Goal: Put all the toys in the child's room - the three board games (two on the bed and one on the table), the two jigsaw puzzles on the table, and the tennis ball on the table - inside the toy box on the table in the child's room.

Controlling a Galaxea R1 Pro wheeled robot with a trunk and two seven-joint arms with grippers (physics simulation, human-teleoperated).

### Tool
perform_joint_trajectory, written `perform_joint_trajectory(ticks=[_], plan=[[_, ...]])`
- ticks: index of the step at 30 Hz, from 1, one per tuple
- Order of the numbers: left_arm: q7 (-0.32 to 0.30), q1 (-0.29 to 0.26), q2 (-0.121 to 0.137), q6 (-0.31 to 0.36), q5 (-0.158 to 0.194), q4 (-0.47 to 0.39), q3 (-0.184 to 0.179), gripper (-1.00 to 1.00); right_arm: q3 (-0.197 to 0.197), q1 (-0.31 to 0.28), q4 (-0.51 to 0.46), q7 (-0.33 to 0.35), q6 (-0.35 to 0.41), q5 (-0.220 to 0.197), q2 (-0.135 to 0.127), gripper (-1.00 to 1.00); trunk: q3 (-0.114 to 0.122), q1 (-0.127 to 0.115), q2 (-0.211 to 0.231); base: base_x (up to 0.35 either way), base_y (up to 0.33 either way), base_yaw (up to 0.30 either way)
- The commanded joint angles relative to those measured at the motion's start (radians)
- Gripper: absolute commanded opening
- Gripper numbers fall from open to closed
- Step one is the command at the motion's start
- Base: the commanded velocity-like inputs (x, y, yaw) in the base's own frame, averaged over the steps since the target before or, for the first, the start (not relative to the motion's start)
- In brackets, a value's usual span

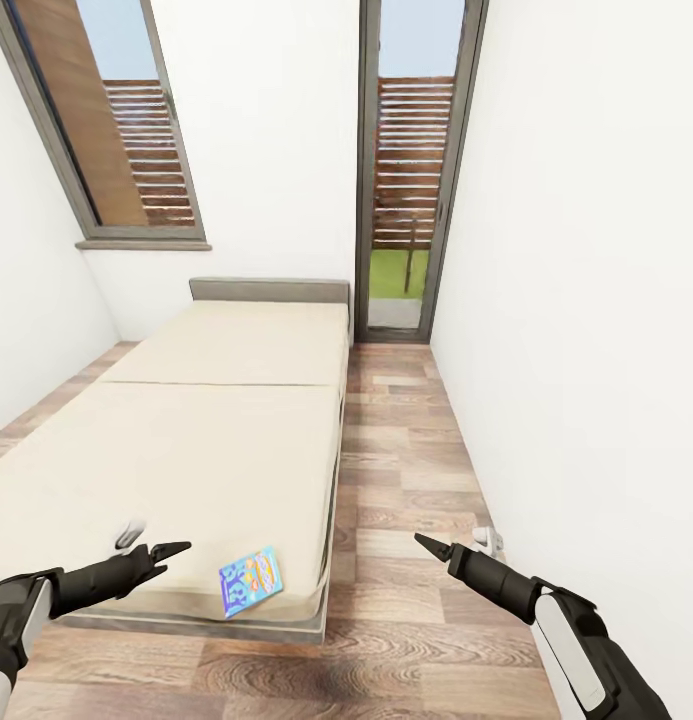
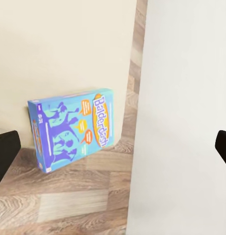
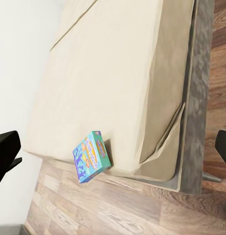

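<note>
You had the bed straight ahead, its long side running away from you toward the far wall, with the headboard under the white wall between the window and the glass door. A strip of wooden floor ran along the bed's right side up to that door, hemmed by the white wall on the right, and more floor lay open in front of the bed's near edge.

The board game lay on the mattress at the near right corner, close to both the foot edge and the side edge. Its blue printed face was up and its long axis ran slantwise across the corner.

Your left gripper hung over the near edge of the bed, just left of the box and not touching it, fingers parted and empty. Your right gripper hung over the floor strip, well apart from the box, likewise spread and empty.
</note>
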Motion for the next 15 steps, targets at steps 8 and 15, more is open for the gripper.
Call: perform_joint_trajectory(ticks=[8,15], plan=[[-0.007,-0.001,-0.041,0.012,-0.005,0.006,0.007,1.0,-0.002,-0.001,0.0,0.001,0.008,-0.007,-0.001,1.0,-0.026,0.031,-0.057,0.0,0.0,0.0],[-0.007,-0.001,-0.054,0.014,-0.003,0.061,0.011,1.0,-0.003,-0.001,0.0,0.001,0.009,-0.008,-0.001,1.0,-0.048,0.058,-0.106,0.0,0.0,0.0]])
